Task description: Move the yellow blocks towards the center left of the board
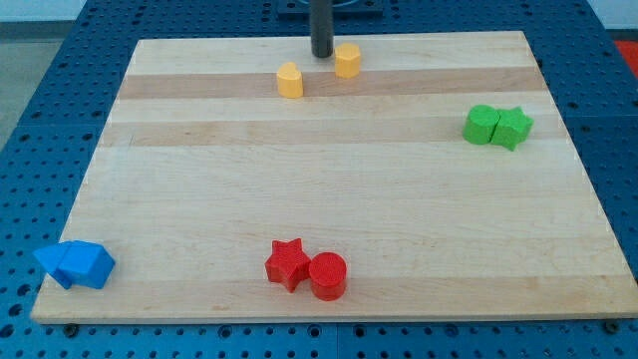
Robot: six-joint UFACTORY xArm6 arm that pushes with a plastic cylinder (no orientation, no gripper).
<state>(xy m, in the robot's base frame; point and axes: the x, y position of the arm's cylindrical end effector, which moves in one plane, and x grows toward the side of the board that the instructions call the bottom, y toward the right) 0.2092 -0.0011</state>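
My tip (322,54) (a bare rod, grasping nothing) stood just left of one yellow block (347,60), the other yellow block (289,81) lying nearby, lower-left.

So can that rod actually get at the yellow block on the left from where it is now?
Probably yes. My tip sits just left of the right yellow block; the left yellow block lies close by, below-left, with bare board between.
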